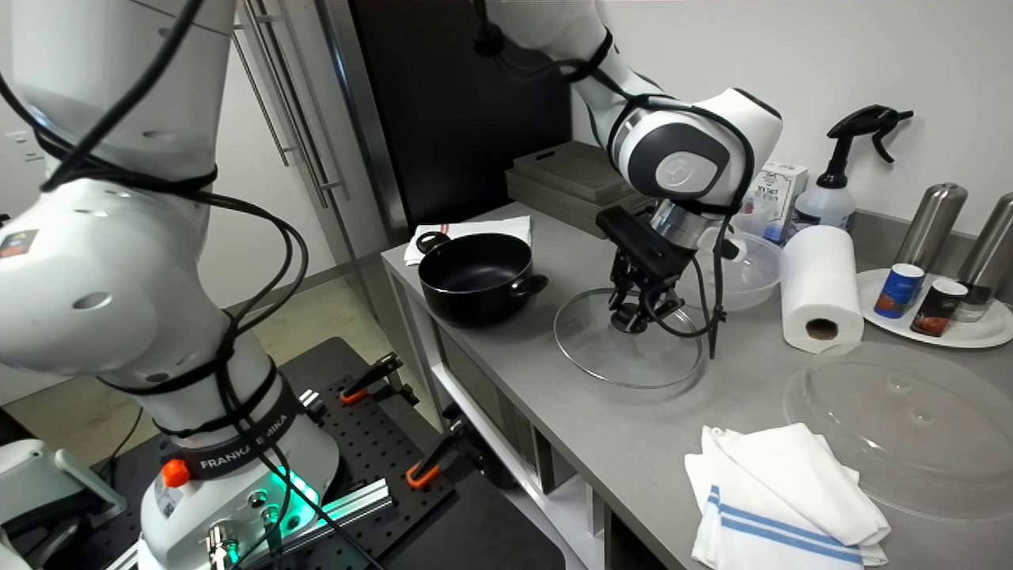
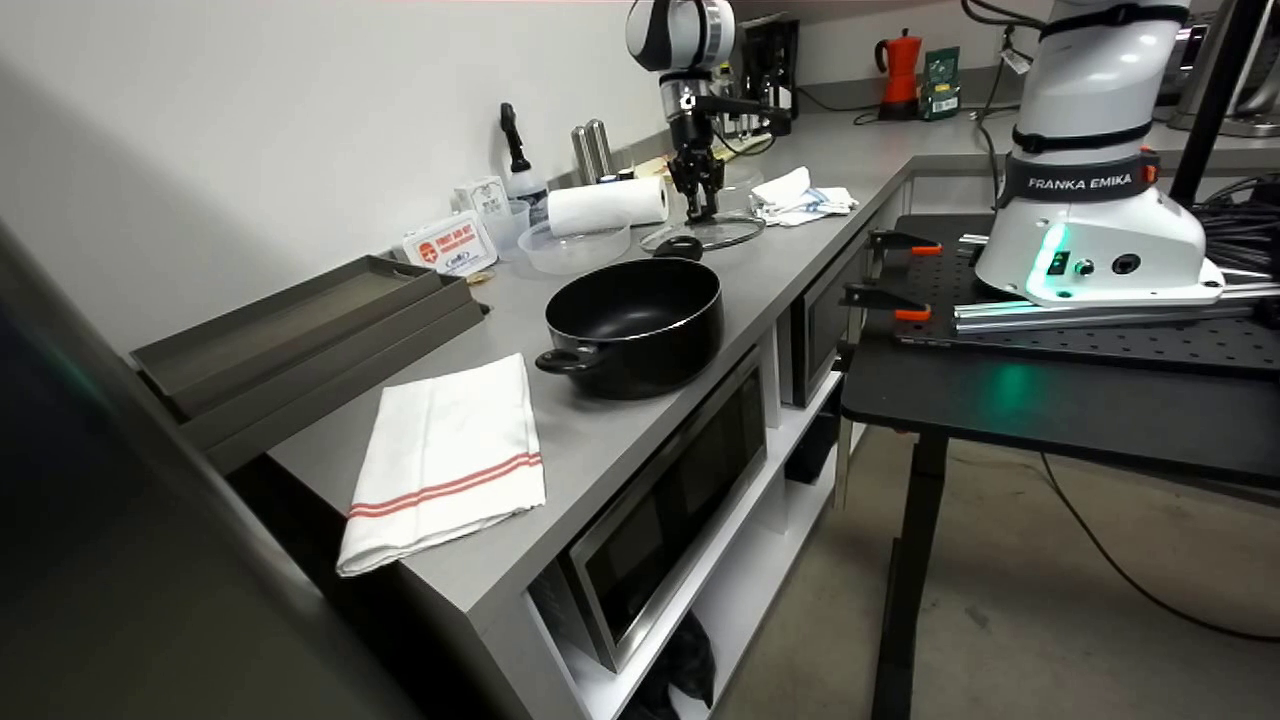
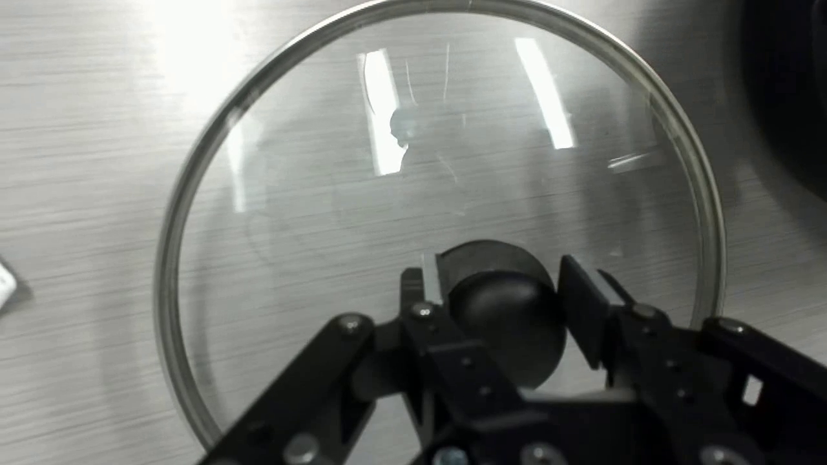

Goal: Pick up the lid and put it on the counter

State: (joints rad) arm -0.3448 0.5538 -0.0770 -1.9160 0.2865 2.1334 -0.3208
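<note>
The lid (image 1: 597, 356), round clear glass with a thin metal rim, is held just above the counter's surface. It also shows in an exterior view (image 2: 722, 237) and fills much of the wrist view (image 3: 387, 226). My gripper (image 1: 637, 313) points down over the lid's middle. In the wrist view my gripper (image 3: 501, 284) has its two pads against opposite sides of the black knob (image 3: 510, 323), shut on it. Part of the knob is hidden behind a finger.
A black pan (image 1: 475, 281) stands beside the lid. A clear bowl (image 1: 748, 273) and a paper towel roll (image 1: 823, 285) lie behind it. A folded white towel (image 1: 779, 499) and a large clear cover (image 1: 910, 427) are nearer. Stacked grey trays (image 2: 310, 340) stand at one end.
</note>
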